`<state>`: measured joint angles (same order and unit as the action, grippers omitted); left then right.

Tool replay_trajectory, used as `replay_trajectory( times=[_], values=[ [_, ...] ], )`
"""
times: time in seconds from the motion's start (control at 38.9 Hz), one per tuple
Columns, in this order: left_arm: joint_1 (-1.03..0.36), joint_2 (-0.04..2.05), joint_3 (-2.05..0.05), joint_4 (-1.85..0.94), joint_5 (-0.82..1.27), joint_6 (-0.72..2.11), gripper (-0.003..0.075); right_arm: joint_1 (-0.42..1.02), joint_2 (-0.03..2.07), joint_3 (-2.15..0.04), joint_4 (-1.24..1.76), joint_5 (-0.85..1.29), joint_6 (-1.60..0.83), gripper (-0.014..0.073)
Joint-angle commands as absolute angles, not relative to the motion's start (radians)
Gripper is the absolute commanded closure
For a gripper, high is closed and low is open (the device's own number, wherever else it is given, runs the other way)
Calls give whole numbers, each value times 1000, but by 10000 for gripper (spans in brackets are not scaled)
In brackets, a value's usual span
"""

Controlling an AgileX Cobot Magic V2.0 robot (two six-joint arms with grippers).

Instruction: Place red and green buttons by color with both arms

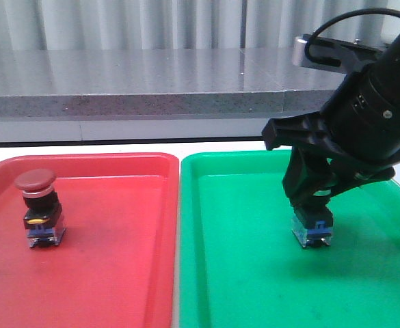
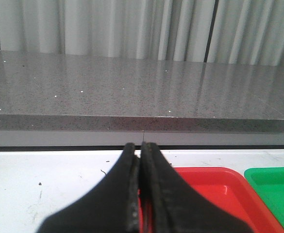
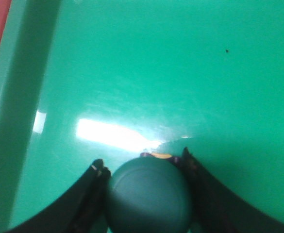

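Red button [image 1: 38,205]: upright in the red tray [image 1: 117,273], toward its left side, dark red cap on top, black body, blue-clear base resting on the tray floor. Nothing touches it.

Green button [image 1: 312,229]: in the green tray [image 1: 254,287], right of centre. In the front view only its blue-clear base shows beneath the right pincer [image 1: 312,205]; cap and body are hidden by the black fingers. Whether the base touches the tray floor cannot be told. In the right wrist view the green cap [image 3: 149,194] fills the gap between the two fingers [image 3: 91,194], cut off at the frame edge.

Right pincer: clamped on the green button, fingers at either side of the cap. The arm [image 1: 384,89] enters from the upper right, partly out of frame.

Left pincer [image 2: 141,194]: seen only in the left wrist view, fingers pressed together, holding nothing, above the white tabletop [image 2: 44,189]. Corners of both trays show beyond it. Not visible in the front view.
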<state>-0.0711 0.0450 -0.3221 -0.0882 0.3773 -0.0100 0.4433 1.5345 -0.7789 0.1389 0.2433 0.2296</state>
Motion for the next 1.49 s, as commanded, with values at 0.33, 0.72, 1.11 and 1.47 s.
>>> replay_trajectory(
  times=[0.33,0.72,1.11,1.47],
  values=[
    [-77,55,-346,-97,293,-8,740,423,1374,-896,144,265,225,9],
    [-77,55,-346,-97,293,-8,740,275,1248,-1040,45,419,225,620],
    [-77,55,-346,-97,293,-8,740,200,949,-797,-71,364,225,661],
    [-77,55,-346,-97,293,-8,740,200,429,-395,-129,223,225,661]
  ],
)
